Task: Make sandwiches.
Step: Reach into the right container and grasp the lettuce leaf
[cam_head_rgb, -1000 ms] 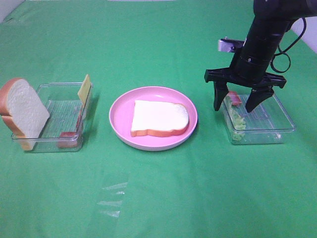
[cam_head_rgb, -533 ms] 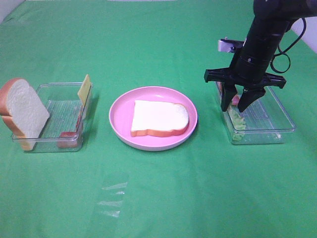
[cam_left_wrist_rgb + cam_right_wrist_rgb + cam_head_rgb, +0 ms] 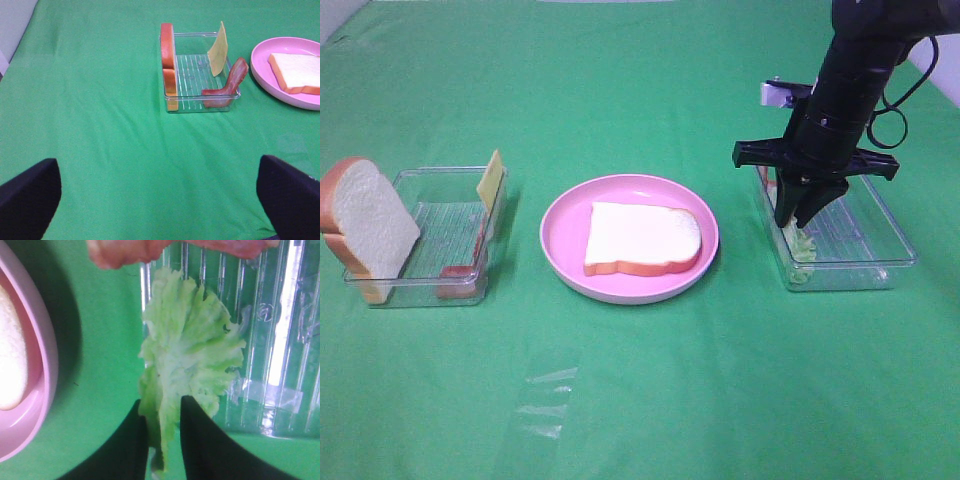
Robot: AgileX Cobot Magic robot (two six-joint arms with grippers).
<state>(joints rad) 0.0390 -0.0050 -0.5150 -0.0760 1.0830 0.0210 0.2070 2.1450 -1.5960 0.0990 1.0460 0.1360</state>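
Lettuce [image 3: 190,350] now sits pinched in the right claw [image 3: 163,405], earlier spread

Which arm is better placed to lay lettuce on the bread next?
Right. The right fingers pinch the lettuce at the tray edge nearest the plate with the bread; the left fingers hang open, holding nothing.

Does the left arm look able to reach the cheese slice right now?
Probably yes. The left gripper is open, with only green cloth between it and the tray. The cheese slice leans upright at the tray's wall, its top edge exposed; the bacon strip beside it may crowd the grasp.
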